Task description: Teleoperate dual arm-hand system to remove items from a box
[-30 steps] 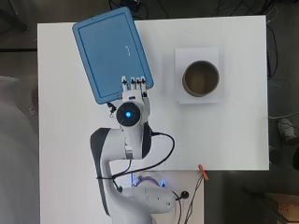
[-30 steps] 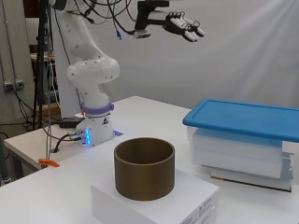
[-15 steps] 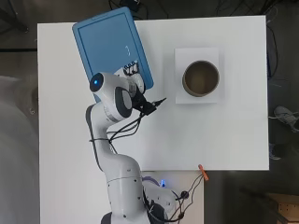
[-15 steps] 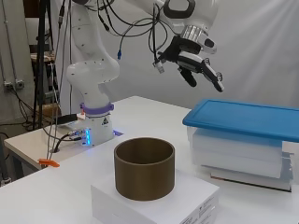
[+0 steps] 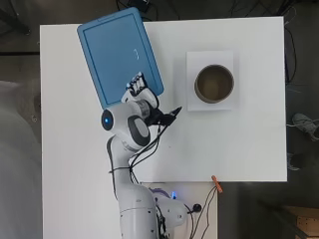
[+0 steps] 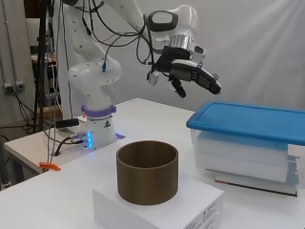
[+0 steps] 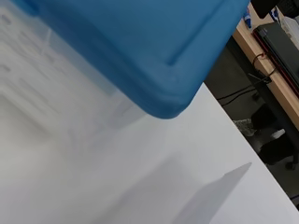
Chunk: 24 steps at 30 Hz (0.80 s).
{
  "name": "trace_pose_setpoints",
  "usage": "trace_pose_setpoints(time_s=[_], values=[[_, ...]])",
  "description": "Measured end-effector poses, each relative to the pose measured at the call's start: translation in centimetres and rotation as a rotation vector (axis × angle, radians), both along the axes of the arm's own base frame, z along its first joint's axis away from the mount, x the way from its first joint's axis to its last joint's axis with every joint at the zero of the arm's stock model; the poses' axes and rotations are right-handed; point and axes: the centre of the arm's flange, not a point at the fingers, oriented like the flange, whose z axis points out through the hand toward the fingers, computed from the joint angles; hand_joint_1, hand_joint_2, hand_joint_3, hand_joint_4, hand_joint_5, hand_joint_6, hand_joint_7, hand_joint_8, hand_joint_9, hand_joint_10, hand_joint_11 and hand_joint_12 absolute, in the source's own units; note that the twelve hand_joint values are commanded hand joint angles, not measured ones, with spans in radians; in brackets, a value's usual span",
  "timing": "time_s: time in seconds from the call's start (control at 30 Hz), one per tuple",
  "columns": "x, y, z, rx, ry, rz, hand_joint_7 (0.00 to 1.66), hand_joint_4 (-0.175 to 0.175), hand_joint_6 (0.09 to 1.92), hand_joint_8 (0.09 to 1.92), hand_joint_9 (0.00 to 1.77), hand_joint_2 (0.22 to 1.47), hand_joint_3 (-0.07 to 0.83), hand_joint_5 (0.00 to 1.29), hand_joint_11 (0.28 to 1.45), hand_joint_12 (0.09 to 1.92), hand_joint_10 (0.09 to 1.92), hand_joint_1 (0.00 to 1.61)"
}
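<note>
White desk [image 5: 249, 149] carries the clear storage box [image 6: 248, 155], shut under its blue lid [image 5: 118, 55], at the far corner from my base. My hand [image 6: 193, 76] hangs in the air over the lid's near corner, fingers [image 5: 137, 82] straight and spread, holding nothing. Beside the box, apart from it, a brown round container [image 5: 214, 83] stands on a white carton [image 6: 157, 207].
</note>
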Motion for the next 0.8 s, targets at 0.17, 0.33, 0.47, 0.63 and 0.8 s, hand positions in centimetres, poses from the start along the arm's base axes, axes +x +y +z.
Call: trace_pose_setpoints(time_s=[0.17,0.33,0.47,0.63,0.8], values=[[-0.1,-1.0,-1.3,0.002,0.029,-0.009,0.43,0.118,0.09,0.09,0.47,0.83,0.005,0.28,0.39,0.09,0.09,0.02],[0.2,-0.6,-2.6,-0.046,0.060,-0.040,0.40,0.114,0.09,0.09,0.45,0.87,0.015,0.28,0.38,0.09,0.09,0.03],[1.6,1.4,-3.8,-0.065,0.012,-0.079,0.36,0.106,0.09,0.09,0.41,0.88,0.010,0.25,0.36,0.09,0.09,0.01],[3.6,3.9,-5.0,-0.088,-0.023,-0.083,0.39,0.123,0.09,0.09,0.41,0.88,0.007,0.29,0.35,0.09,0.09,0.00],[3.4,5.0,-6.4,-0.071,-0.020,-0.033,0.40,0.136,0.09,0.09,0.42,0.89,0.005,0.30,0.35,0.09,0.09,0.00]])
